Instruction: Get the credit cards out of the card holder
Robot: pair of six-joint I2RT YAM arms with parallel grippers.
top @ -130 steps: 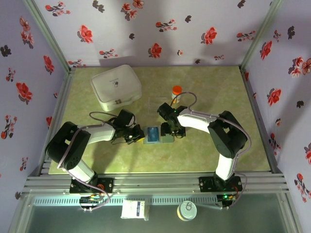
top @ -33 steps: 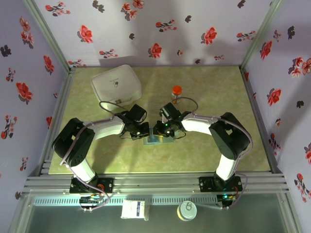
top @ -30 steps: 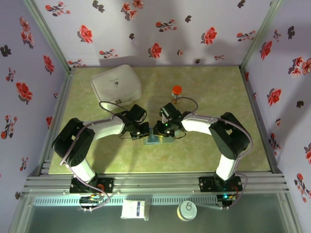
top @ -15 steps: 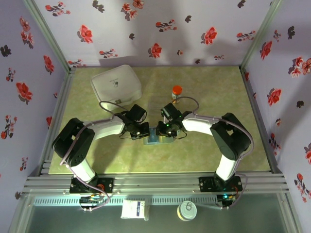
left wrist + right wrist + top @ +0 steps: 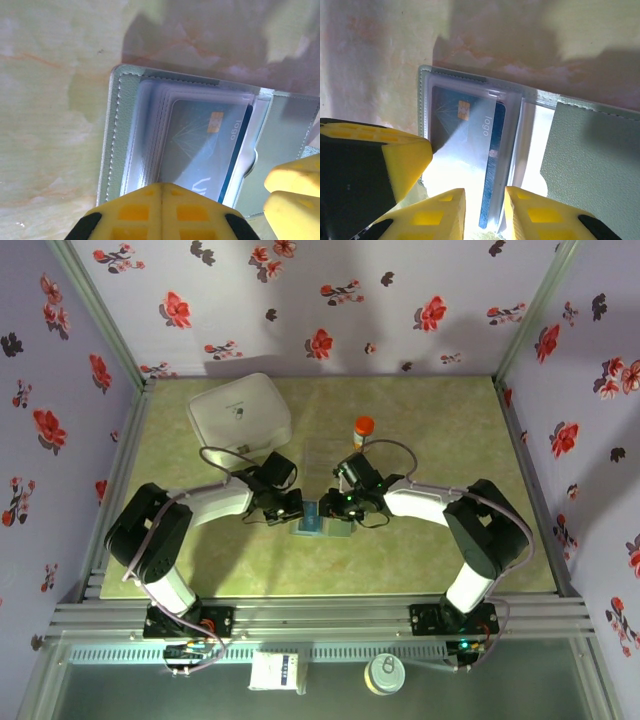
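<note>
Two wrist views: shiny blue card [image 5: 465, 131] sat in soft grey card holder [image 5: 590, 165].
Left claw [image 5: 161, 192]: was pinched together.
Right claw [image 5: 485, 196]: stood slightly apart.

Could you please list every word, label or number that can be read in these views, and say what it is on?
"logo": on the blue card in the card holder, beside its gold chip.
Larger white letters at that card's end, left wrist view: partly covered, unreadable.
Dark mark on the white case: too small to read.
Label on the small white box below the table edge: too small.
</note>
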